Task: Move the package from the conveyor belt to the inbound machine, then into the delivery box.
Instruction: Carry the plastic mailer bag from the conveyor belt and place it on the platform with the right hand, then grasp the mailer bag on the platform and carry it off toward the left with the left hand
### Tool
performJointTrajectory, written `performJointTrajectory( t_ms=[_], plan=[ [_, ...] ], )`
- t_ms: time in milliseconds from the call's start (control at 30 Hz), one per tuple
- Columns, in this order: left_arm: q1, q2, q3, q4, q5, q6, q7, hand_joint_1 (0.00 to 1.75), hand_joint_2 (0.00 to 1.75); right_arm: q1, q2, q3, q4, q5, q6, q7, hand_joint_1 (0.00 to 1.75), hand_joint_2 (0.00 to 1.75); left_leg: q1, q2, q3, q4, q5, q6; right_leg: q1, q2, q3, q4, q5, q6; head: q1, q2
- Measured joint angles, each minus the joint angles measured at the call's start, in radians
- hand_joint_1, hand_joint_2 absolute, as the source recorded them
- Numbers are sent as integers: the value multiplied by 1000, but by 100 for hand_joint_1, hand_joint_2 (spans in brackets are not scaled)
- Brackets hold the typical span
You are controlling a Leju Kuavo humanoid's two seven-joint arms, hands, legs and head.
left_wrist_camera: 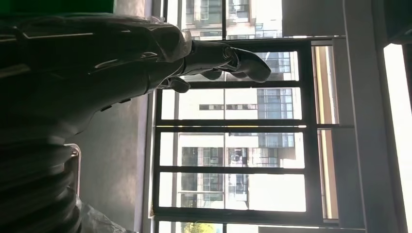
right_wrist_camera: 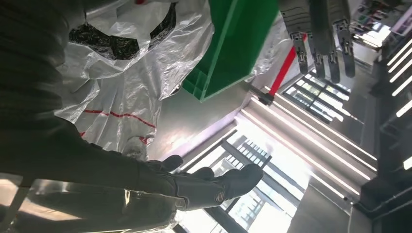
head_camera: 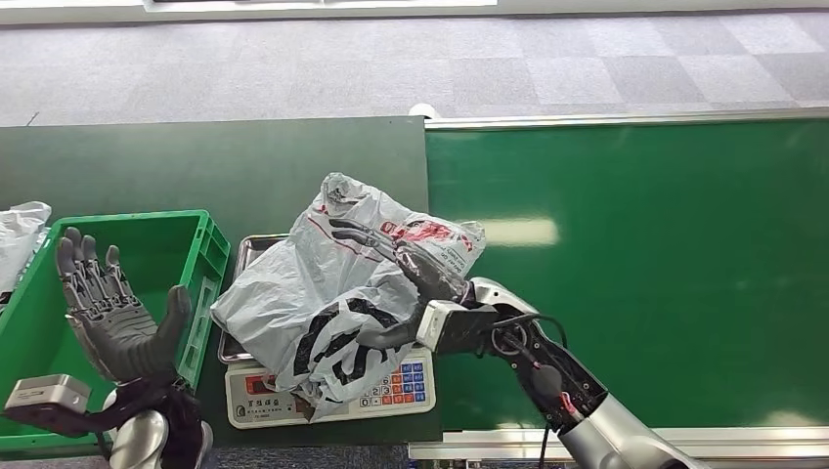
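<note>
The package, a crumpled white and grey plastic bag with black and red print, lies on the tray of the inbound machine, a scale with a coloured keypad. My right hand reaches in from the conveyor side with its fingers stretched flat across the top of the bag and its thumb low against the bag's side. In the right wrist view the package sits beside the straight fingers, which close on nothing. My left hand is raised, palm open and fingers spread, over the green delivery box.
The green conveyor belt runs along the right, bounded by metal rails. A dark green tabletop carries the scale and the box. Another white bag lies at the far left. Grey carpet lies beyond.
</note>
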Motion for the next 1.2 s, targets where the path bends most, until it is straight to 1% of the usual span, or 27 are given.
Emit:
performJointTrajectory(
  t_ms=[100,233,333,400,467,567,600,667,767,867,1000,1200],
  plan=[
    [21,-10,19,-38,2,1,0,0,175,39,-26,-52,-74,-53,15,11,0,175,0,0,0,0,0,0,0,0,0,0,0,0,0,0],
    [59,-23,41,-81,2,-8,0,0,175,101,-72,-148,-182,-109,-25,63,0,175,0,0,0,0,0,0,0,0,0,0,0,0,0,0],
    [81,-31,51,-101,-2,-17,0,0,175,166,-115,-241,-260,-179,-39,78,0,175,0,-1,0,0,0,0,-1,-1,0,-1,0,0,0,0],
    [94,-35,52,-109,-11,-20,0,0,175,223,-138,-309,-308,-200,-69,80,0,175,-1,-1,0,0,-1,0,-1,-1,0,-1,0,0,0,0],
    [108,-36,49,-113,-17,-30,0,0,175,287,-149,-386,-349,-169,-137,89,0,175,-1,-1,0,0,-1,0,-1,-1,0,-1,0,1,0,0],
    [126,-31,32,-107,-19,-59,0,0,175,383,-150,-507,-393,-63,-270,112,0,175,-1,-2,0,0,-2,0,-1,-1,0,-1,-1,1,0,0],
    [129,-29,26,-102,-23,-64,0,0,175,414,-148,-543,-404,-40,-296,117,0,175,-1,-2,0,0,-2,0,-1,-1,0,-1,-1,1,0,0],
    [132,-25,15,-94,-31,-69,0,0,175,466,-142,-607,-422,-16,-318,121,0,175,-1,-1,-1,0,-2,0,-1,-1,0,-1,-1,1,0,0],
    [132,-19,0,-81,-42,-87,7,0,175,514,-133,-669,-440,-21,-311,133,0,175,-1,0,0,0,-2,0,-1,-1,0,-1,-1,1,0,0],
    [130,-10,-24,-68,-58,-132,30,0,175,543,-122,-706,-447,-44,-284,150,0,175,-1,-1,0,0,-2,0,-1,-1,0,-1,-1,1,0,0],
    [129,-4,-46,-54,-71,-149,40,0,175,570,-107,-729,-448,-50,-274,153,0,175,-1,0,0,0,-2,0,-1,0,0,-1,-1,1,0,0],
    [128,2,-58,-41,-72,-150,41,0,175,580,-95,-741,-448,-52,-273,154,0,175,-1,0,0,0,-2,0,-1,0,0,-1,-1,1,0,0]
  ],
)
